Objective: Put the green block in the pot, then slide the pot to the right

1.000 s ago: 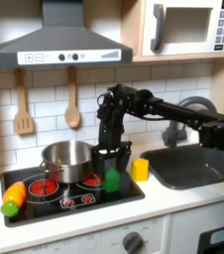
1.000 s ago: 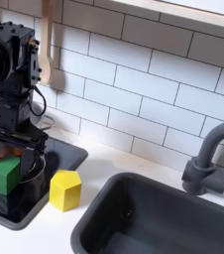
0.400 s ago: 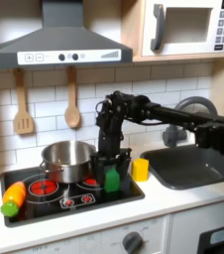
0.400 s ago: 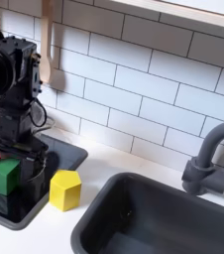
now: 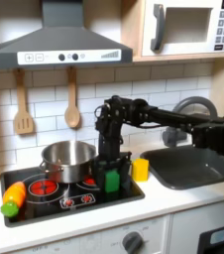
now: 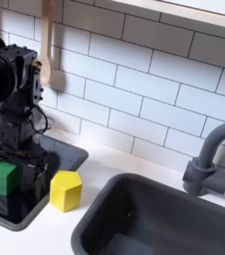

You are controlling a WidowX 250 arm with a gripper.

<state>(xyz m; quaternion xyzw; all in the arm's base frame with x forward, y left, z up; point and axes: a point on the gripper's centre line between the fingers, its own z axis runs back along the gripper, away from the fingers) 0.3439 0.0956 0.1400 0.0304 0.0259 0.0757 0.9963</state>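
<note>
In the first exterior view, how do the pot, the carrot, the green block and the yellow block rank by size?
Largest to smallest:
1. pot
2. carrot
3. green block and yellow block, which look about alike, so I won't rank them.

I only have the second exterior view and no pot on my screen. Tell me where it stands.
Observer: In the first exterior view the pot sits at the back of the stove, to the left of the green block and apart from it.
Operator: Report what else lies on that stove.
Observer: An orange carrot lies at the front corner on the first exterior view's left, in front of the pot.
Operator: Say what is above the pot.
Observer: A grey range hood hangs over the stove, well above the pot's mouth.
</note>
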